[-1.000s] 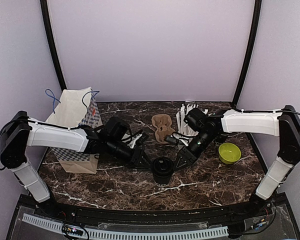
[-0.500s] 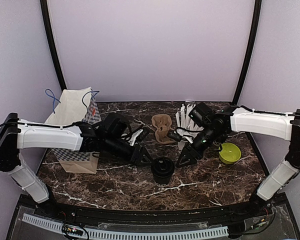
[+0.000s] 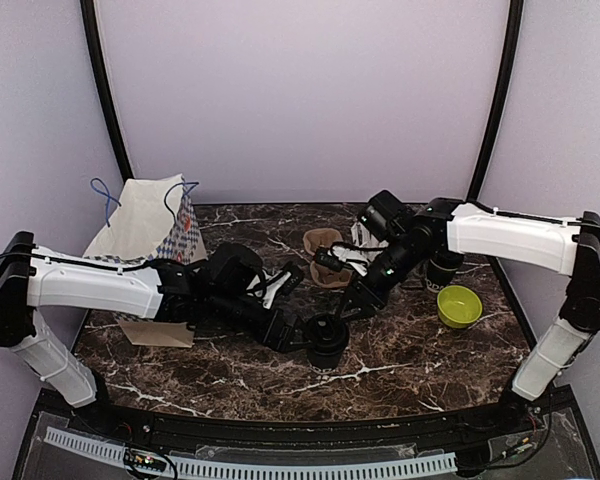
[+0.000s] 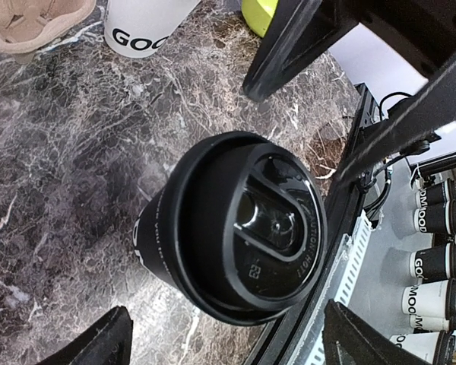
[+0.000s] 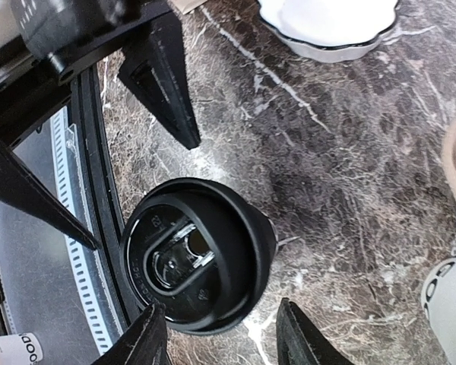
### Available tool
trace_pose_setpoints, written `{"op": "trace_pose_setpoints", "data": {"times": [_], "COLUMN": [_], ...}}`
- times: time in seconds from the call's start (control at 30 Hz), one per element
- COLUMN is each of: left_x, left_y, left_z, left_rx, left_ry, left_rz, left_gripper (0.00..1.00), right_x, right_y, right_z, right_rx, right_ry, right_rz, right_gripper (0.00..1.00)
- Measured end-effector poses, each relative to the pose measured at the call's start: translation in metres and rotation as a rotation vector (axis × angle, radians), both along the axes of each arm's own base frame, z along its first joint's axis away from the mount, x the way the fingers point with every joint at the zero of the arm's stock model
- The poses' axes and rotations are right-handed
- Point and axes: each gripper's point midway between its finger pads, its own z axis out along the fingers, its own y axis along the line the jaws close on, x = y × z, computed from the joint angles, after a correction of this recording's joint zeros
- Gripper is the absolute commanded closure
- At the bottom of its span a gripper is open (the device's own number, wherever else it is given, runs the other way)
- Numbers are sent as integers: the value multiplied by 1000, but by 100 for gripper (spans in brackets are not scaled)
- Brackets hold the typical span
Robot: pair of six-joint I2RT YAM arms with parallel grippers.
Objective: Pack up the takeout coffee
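The top external camera was fixed high behind the arm bases, facing forward and down over the whole marble table to the far wall. The left wrist camera sat close above the lidded black cup, looking steeply down from its left, with the left gripper's fingers at the frame's bottom edge. The right wrist camera looked down on the same cup from the right, equally near. All three views shared that cup and the marble around it. The left wrist view also caught the right gripper's fingers.

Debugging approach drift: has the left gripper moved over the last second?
Only slightly. The left gripper has stayed beside the lidded black cup, which sits in the same spot.
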Motion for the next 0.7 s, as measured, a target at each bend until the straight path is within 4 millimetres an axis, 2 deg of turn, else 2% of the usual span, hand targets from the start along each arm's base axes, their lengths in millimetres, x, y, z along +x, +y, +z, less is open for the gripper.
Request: {"op": "trace_pose_setpoints", "data": {"times": [0.3,0.43,0.7], "left_x": [2,3,4], "left_y": [-11,-11,-15], "left_z": [-2,-13,-16], "left_rx": [-26,-8,-18], "left_ry": [-24,-20,-56], "left_rz": [-6,-5,-29], "left_gripper": [14,16,22], "right_x": [2,2,2], "right_y": [13,13,15], "right_z": [-11,-18,-25], "right_rx": [-32,-47,-52], "right_ry": [22,32,57], "right_rz": [15,13,8], "right_gripper": [51,54,59]}}
